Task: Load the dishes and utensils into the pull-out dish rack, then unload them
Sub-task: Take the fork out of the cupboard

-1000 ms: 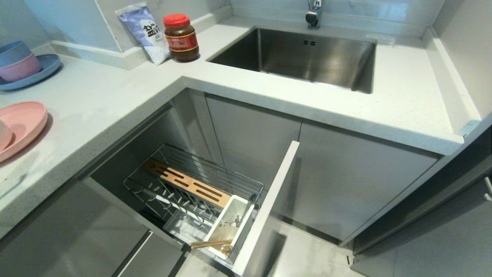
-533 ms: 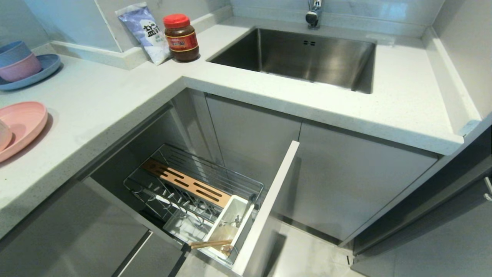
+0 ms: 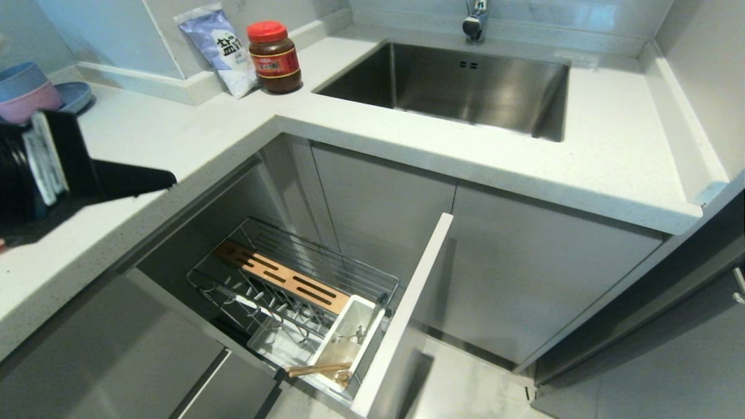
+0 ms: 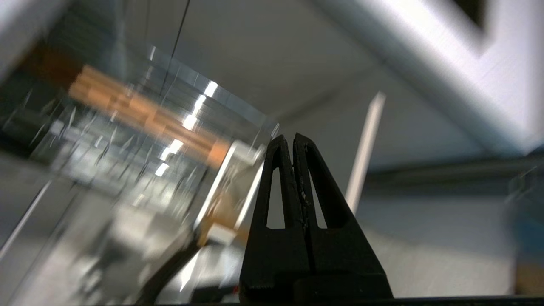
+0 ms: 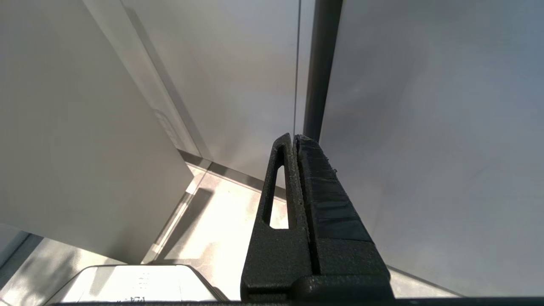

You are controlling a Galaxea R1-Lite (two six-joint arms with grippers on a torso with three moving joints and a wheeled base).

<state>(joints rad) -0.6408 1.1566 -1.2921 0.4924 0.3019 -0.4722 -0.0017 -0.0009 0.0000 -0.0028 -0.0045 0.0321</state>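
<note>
The pull-out dish rack [image 3: 291,285] stands drawn out below the bench [image 3: 192,134]. Chopsticks [image 3: 319,368] lie across its white caddy [image 3: 349,343], a fork [image 3: 355,336] inside. The left end effector [image 3: 152,179], clenched and empty, hangs over the bench edge above the rack. The right end effector [image 5: 294,140] is clenched, parked low beside cabinet panels.

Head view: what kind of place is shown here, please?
Most likely a home kitchen: a steel sink set into a pale countertop, a jar of sauce at the wall, and a pull-out dish rack open under the counter.
</note>
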